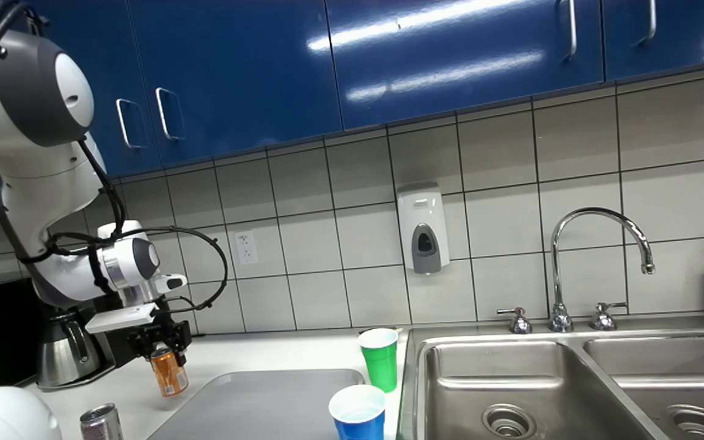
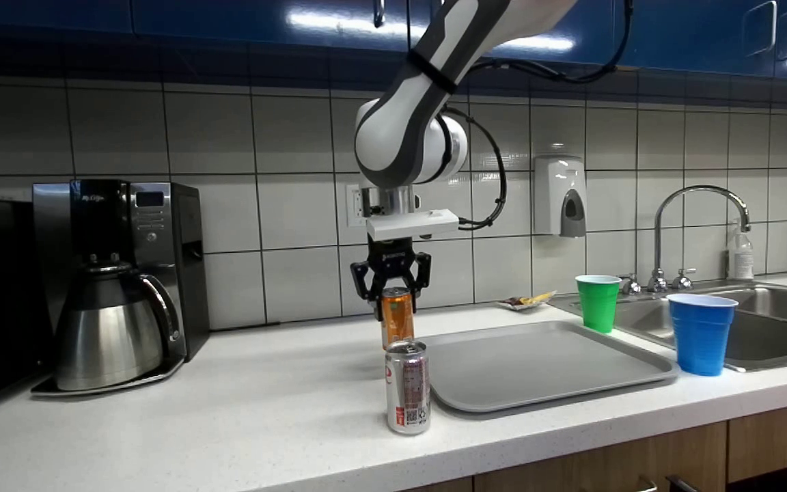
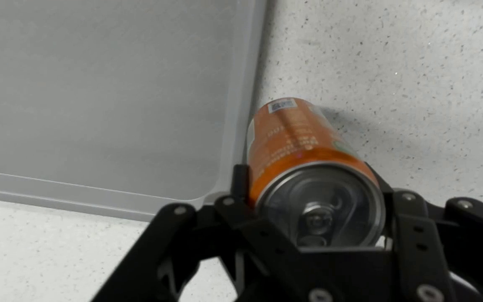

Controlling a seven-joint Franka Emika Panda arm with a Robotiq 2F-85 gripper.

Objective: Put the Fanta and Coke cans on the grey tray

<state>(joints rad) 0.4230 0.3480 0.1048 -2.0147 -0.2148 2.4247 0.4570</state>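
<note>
At the far end of the left edge of the grey tray (image 2: 537, 369), just beside it, the black gripper (image 2: 397, 311) pinches the orange can (image 2: 399, 320) high on both sides; the can is upright. Whether its base touches the counter (image 2: 264, 430) I cannot tell. A small pale patch with a QR-style code shows on its side, with lines of lettering, upside down in the wrist view and too blurred to read. The gripper's body reads ROBOTIQ.

Nearer, left of the tray, the silver can (image 2: 408, 389) stands upright on the counter: a dark red panel of small print, a red block low down, a QR-style code beside that, and a bit of red marking curving out of sight on the left. The words are too small to make out.

On the left, the coffee maker (image 2: 151, 236) carries a white script badge, Mr. Coffee. To the right, by the sink (image 1: 414, 379), stand the green cup (image 2: 598, 304), far, and the blue cup (image 2: 701, 335), near. On the far wall (image 2: 301, 212) hangs a soap dispenser (image 2: 560, 196); at far right a pump bottle (image 2: 740, 253) wears a white label, its print too fine to read.
</note>
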